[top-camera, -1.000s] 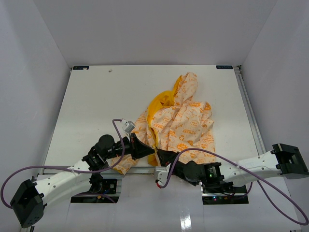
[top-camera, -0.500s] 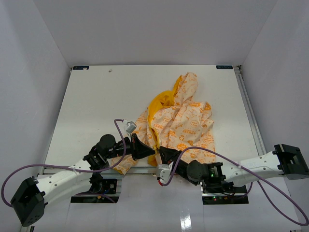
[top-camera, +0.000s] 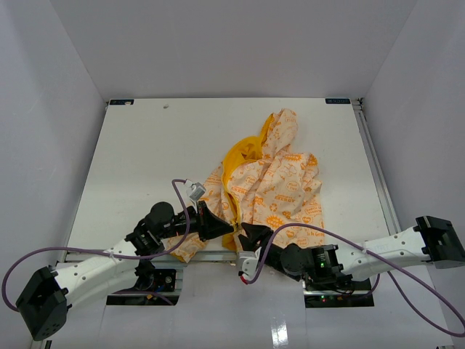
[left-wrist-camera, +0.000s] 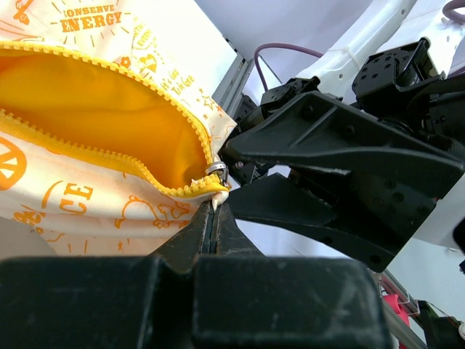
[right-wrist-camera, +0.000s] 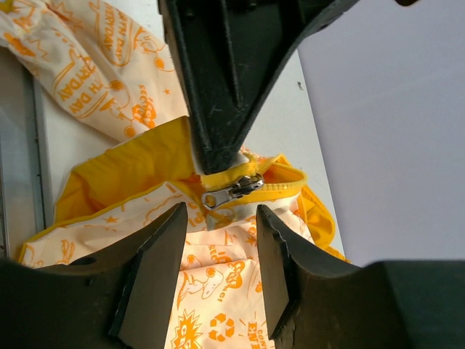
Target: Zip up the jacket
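The cream-white orange-printed soft jacket [top-camera: 275,182] lies crumpled right of the white table's [top-camera: 145,160] centre, hem at the near edge; there the left gripper [left-wrist-camera: 214,217] is clamped on the jacket's yellow zipper end; the right gripper [right-wrist-camera: 221,218] has its jaws apart, facing the silver slider [right-wrist-camera: 234,191].

White bench [top-camera: 145,160] between plain white walls [top-camera: 218,43]; a small speck [top-camera: 166,105] near its far left corner, a metal rail [top-camera: 375,167] along its right edge.

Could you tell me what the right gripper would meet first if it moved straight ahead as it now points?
Most likely the zipper slider at the yellow edge of the jacket, in line between the right gripper's open fingers; the left gripper, pinching the hem, is just beyond. Depth is unclear.
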{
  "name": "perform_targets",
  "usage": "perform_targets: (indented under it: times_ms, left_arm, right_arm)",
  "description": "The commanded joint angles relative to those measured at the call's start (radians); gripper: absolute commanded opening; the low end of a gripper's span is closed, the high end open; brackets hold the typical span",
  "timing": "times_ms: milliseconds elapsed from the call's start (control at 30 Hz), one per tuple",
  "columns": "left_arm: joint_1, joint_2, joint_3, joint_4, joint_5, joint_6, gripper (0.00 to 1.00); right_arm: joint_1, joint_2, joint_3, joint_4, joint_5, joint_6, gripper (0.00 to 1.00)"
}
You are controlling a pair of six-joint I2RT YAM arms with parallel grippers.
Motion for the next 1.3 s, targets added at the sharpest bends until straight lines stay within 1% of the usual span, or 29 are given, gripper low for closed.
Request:
perform_targets:
  times_ms: [0, 200, 433, 600, 700, 967, 1267]
  left_arm:
    - [-0.005, -0.020, 0.005, -0.001, 0.020, -0.012, 0.00]
    - [-0.006, -0.025, 0.002, -0.001, 0.022, -0.012, 0.00]
    - [-0.006, -0.023, -0.004, 0.012, 0.027, -0.017, 0.00]
    - [-0.005, -0.025, -0.005, 0.014, 0.029, -0.016, 0.00]
    - [-0.005, -0.028, -0.007, 0.014, 0.029, -0.017, 0.00]
    - [-0.005, -0.029, -0.012, 0.016, 0.029, -0.014, 0.00]
    - [-0.006, -0.027, -0.014, 0.015, 0.027, -0.014, 0.00]
  right_arm:
    - [0.010, 0.005, 0.036, 0.010, -0.001, 0.005, 0.50]
    - [0.010, 0.022, 0.025, 0.082, 0.015, -0.040, 0.49]
    - [0.010, 0.049, 0.023, 0.129, 0.022, -0.072, 0.48]
    - [0.010, 0.063, 0.021, 0.164, 0.030, -0.089, 0.47]
    - [0.010, 0.069, 0.015, 0.191, 0.041, -0.102, 0.44]
    - [0.010, 0.061, 0.004, 0.211, 0.055, -0.113, 0.33]
    - [0.010, 0.051, -0.002, 0.219, 0.074, -0.114, 0.28]
